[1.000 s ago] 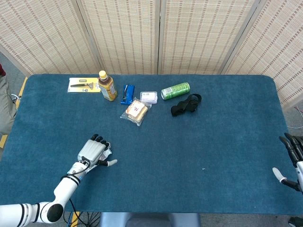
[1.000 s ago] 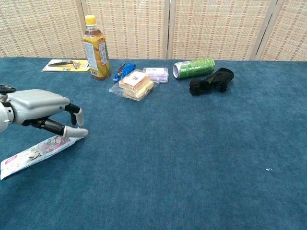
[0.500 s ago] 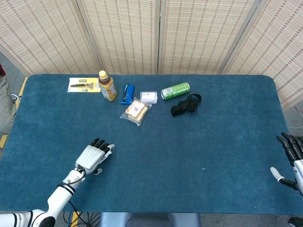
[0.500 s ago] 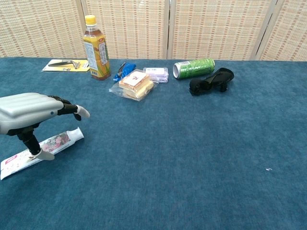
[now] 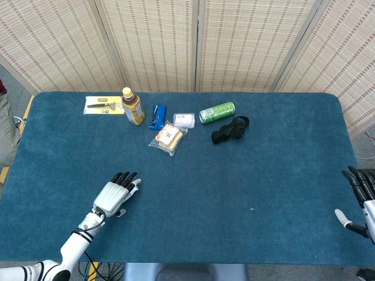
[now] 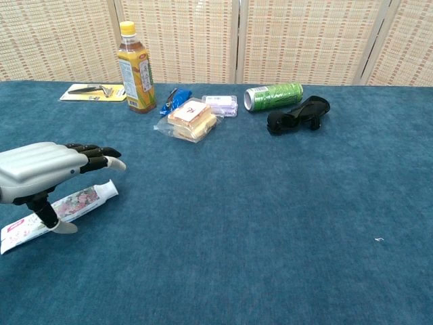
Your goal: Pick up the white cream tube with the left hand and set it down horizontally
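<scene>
The white cream tube [image 6: 76, 202] lies flat on the blue table near the front left, its cap pointing right. My left hand [image 6: 40, 172] hovers just above it with fingers stretched out flat and apart, holding nothing; the thumb hangs down beside the tube. In the head view the left hand [image 5: 114, 193] covers the tube almost entirely. My right hand [image 5: 357, 196] stays at the table's right edge, fingers spread, empty.
Along the back stand a yellow-capped tea bottle [image 6: 133, 68], a card with a razor [image 6: 93, 91], a blue packet [image 6: 174, 100], wrapped bread [image 6: 190, 120], a small white box [image 6: 220, 103], a lying green can [image 6: 272, 95] and a black strap [image 6: 298, 113].
My left hand spread over the tube, its fingers opening from curled to flat, and drew back slightly toward the front. The tube still lies flat.
</scene>
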Controlling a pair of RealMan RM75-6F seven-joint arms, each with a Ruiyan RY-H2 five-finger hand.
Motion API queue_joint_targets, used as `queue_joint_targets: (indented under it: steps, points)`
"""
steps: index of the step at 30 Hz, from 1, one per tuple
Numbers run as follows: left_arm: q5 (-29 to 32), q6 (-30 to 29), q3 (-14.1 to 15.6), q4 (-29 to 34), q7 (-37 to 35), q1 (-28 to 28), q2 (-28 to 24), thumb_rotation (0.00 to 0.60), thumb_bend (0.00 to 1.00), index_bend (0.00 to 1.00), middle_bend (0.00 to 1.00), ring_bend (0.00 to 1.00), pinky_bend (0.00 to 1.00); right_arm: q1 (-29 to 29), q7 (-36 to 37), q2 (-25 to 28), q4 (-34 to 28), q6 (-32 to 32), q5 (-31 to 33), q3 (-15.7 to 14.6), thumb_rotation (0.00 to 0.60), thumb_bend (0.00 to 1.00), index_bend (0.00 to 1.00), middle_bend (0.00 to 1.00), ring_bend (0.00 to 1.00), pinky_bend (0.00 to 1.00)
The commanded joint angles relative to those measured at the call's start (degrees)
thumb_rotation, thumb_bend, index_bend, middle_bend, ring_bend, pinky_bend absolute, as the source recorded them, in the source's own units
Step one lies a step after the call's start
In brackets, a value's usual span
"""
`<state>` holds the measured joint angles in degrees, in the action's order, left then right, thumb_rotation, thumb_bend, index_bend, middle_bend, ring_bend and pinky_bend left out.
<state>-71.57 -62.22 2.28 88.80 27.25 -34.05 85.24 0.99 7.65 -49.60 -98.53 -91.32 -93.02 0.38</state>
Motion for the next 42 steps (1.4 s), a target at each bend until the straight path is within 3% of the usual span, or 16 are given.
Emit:
queue_joint_targets:
  steps: [1,13,32,42]
  points:
    - [-0.39,-0.11,-0.15,-0.71,-0.37,0.4,0.17,0.6,0.12,0.0,0.0,0.0,0.06,0.19,-0.03,0.06,-0.11,-0.17,-0.01,-0.09,0.6,0.21,0.07,0.06,0.0,0.0]
    - [-0.39,0.69,-0.37,-2.87,1.15,1.26,0.08,0.6,0.12,0.0,0.0,0.0,0.06,0.46,-0.17,0.28,-0.74,-0.36,-0.31,-0.27,0.6,0.21,0.07,0.06,0.0,0.0]
    - [2.75,0.76,-3.94,-8.42,4.33,1.48,-0.88,0.6,0.12,0.0,0.0,0.0,0.06,0.23,-2.24,0.04,-2.11,0.25,-0.18,-0.12,0.6,0.21,0.07,0.06,0.0,0.0]
    - [4.9,2.82,-3.81,-2.86,3.86,1.9,-4.26,0.6,0.12,0.0,0.0,0.0,0.06,0.59,-1.55,-0.15,-1.53,-0.18,-0.04,-0.16,0.6,0.21,0.07,0.06,0.0,0.0]
